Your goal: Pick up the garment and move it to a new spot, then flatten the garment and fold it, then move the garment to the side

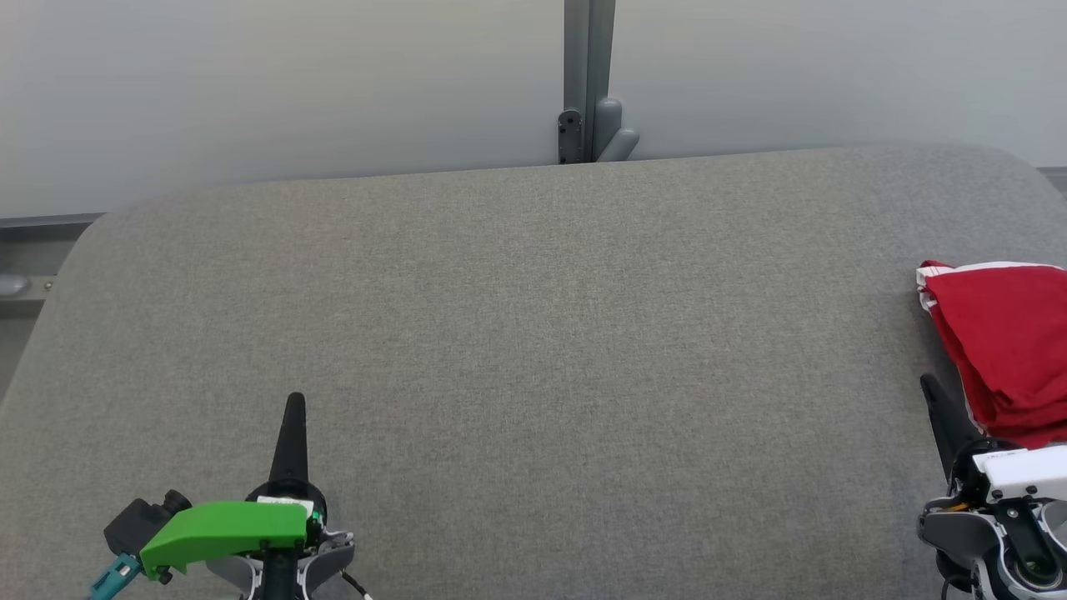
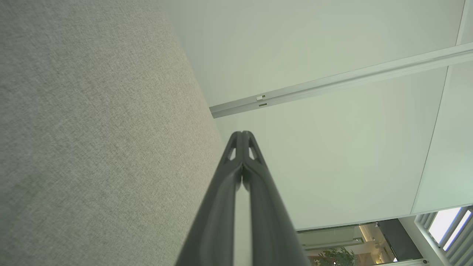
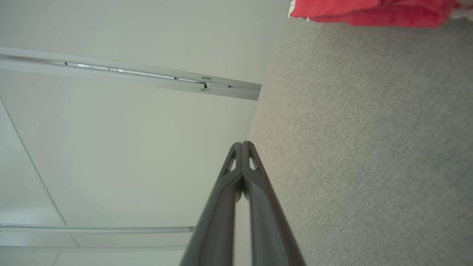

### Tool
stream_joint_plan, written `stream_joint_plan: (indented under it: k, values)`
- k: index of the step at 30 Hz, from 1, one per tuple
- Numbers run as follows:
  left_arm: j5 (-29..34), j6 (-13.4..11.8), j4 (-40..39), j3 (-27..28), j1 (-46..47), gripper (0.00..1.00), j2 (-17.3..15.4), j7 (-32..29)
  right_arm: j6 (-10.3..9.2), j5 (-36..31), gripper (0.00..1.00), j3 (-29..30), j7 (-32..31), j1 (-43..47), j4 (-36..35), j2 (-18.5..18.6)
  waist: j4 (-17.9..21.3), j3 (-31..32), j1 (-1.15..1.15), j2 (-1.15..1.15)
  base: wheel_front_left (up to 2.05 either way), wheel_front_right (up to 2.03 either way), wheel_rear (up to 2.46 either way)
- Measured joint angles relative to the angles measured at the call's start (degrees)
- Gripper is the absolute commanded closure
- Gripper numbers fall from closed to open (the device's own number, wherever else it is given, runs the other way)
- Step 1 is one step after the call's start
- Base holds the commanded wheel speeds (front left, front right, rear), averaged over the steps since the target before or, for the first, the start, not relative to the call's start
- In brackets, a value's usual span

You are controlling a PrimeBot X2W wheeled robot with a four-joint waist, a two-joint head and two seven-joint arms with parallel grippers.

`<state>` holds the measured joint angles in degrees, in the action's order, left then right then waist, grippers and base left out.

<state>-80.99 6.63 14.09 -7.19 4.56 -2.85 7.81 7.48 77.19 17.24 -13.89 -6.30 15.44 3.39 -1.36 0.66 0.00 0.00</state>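
Head view: the red garment [image 1: 1004, 350] with white trim lies in a layered bundle on the grey fabric table [image 1: 533, 333], at that surface's right side and partly cut off by the picture's edge. Its layers sit stacked with a fairly straight edge, so I judge it folded and already set aside, though the hidden part makes that uncertain.

Just beside the garment, on its near-left side, is the right gripper [image 1: 928, 385], its two dark fingers pressed together and pinching nothing. In the right wrist view the same gripper [image 3: 242, 144] points along the table, with the garment [image 3: 369, 13] ahead of the tips and clear of them. Shut and apart from the cloth, it reads as parked rather than gripping.

Well apart from the garment, across the bare stretch of table to its left, stands the left gripper [image 1: 295, 404] beneath a green wrist cover [image 1: 225, 529]. Its jaws are also pressed together and empty, as the left wrist view shows [image 2: 242, 133].

Beyond the table's back edge, a grey post [image 1: 588, 83] rises against the pale wall [image 1: 250, 83].

The open cloth-free area left of the garment suggests the working space is done with.
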Motion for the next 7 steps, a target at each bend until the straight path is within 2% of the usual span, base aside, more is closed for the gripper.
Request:
stream_joint_plan:
  k: [7]
  values:
    - [-3.02, 0.22, 0.25, 0.00, 0.84, 1.00, 0.00, -0.23, 0.00, 3.26, 1.00, 0.76, -1.29, -0.90, 0.68, 0.02, 0.31, -0.26, 0.00, 0.00, 0.00, 0.00, 0.00]
